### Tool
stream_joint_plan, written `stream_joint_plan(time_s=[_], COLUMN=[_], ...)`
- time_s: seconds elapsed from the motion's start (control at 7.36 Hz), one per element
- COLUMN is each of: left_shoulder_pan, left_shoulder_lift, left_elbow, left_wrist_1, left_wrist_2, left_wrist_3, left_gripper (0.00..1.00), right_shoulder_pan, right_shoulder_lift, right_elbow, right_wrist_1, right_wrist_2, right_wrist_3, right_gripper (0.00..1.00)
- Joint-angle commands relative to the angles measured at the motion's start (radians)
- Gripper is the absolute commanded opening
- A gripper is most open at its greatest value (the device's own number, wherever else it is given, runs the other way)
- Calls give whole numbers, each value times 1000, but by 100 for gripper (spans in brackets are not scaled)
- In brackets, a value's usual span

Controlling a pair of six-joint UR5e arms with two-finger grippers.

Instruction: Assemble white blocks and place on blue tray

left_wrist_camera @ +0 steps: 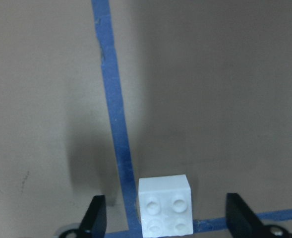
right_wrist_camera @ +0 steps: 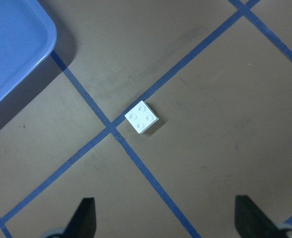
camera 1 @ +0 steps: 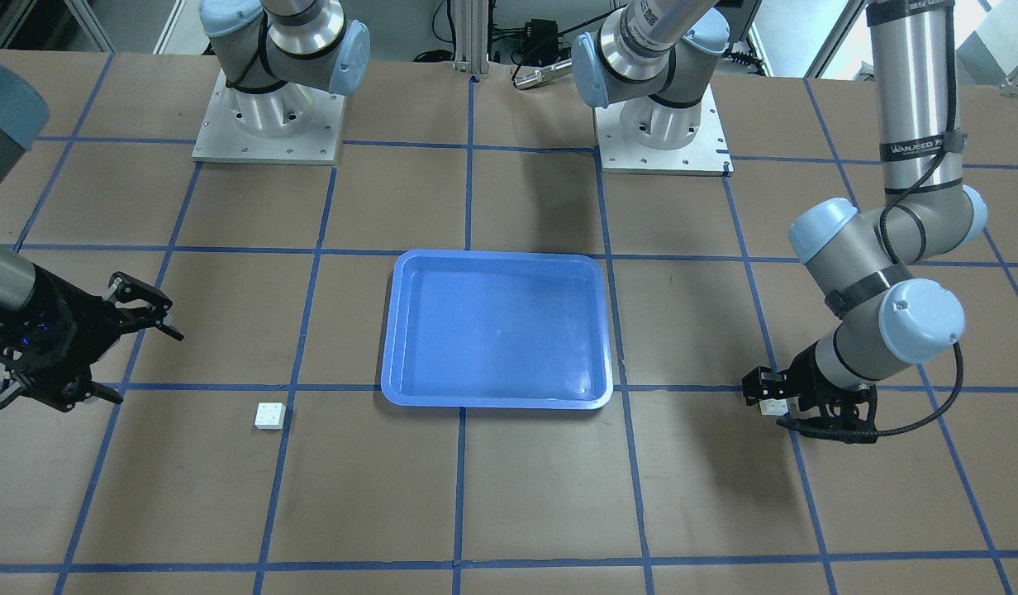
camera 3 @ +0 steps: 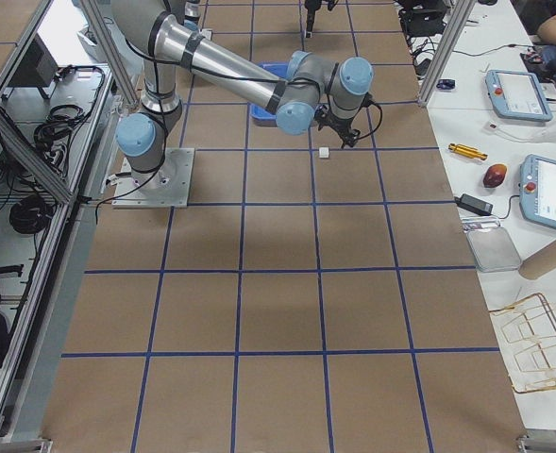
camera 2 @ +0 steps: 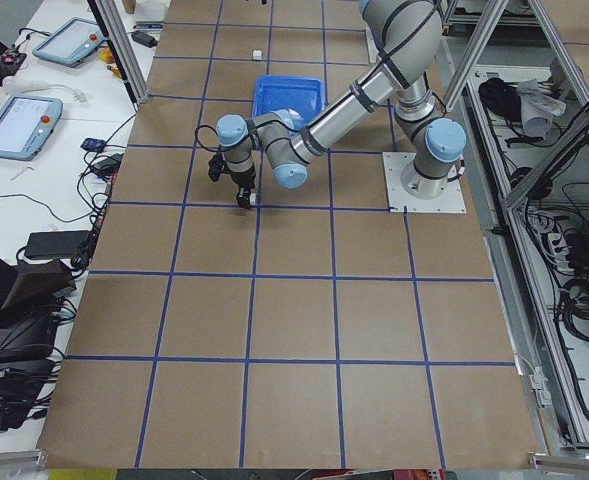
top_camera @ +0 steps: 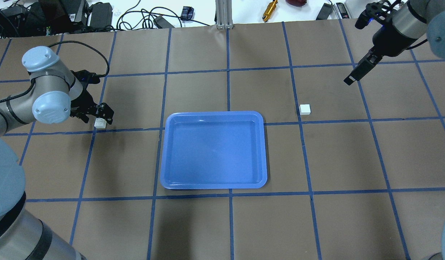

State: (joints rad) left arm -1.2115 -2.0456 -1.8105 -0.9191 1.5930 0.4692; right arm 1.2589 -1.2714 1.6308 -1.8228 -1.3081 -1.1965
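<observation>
One white block (left_wrist_camera: 165, 206) sits studs-up at the bottom middle of the left wrist view, just right of a blue tape line (left_wrist_camera: 113, 124). The left end effector (left_wrist_camera: 166, 220) is spread to either side of it, with a clear gap at each finger. The other white block (right_wrist_camera: 142, 118) lies alone near the middle of the right wrist view, beside a tape crossing. The right end effector (right_wrist_camera: 166, 218) is spread wide and holds nothing. The blue tray (top_camera: 213, 113) is in the middle of the overhead frame, with a block well off to each side on the bench (top_camera: 338, 155) and neither one on it. I'd say this is the first pick, not yet made. Next the left fingers need to pinch squarely on the block's flat sides, and the right arm has to come across and down to its own block before any joining. From the front, the left arm's fingers can be seen at the block, and its wrist view shows the gaps. The overhead view shows the right end effector at the upper right, well apart from its block.
</observation>
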Motion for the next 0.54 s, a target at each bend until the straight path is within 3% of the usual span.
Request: stream_joint_plan(time_s=[0.0, 0.14, 0.41], left_shoulder_pan=[0, 0, 0], left_shoulder_lift=[-1, -2, -1], left_elbow=[2, 2, 4], left_wrist_1=[-1, 0, -4], left_wrist_2=[1, -1, -1], left_wrist_3=[2, 2, 2], left_gripper=[64, 56, 41], right_shoulder_pan=[0, -1, 0], right_shoulder_lift=[12, 30, 32], right_elbow=[97, 156, 205], right_wrist_1=[-186, -296, -348], right_wrist_2=[-2, 0, 35], right_wrist_3=[-17, -26, -18], right_gripper=[100, 100, 100])
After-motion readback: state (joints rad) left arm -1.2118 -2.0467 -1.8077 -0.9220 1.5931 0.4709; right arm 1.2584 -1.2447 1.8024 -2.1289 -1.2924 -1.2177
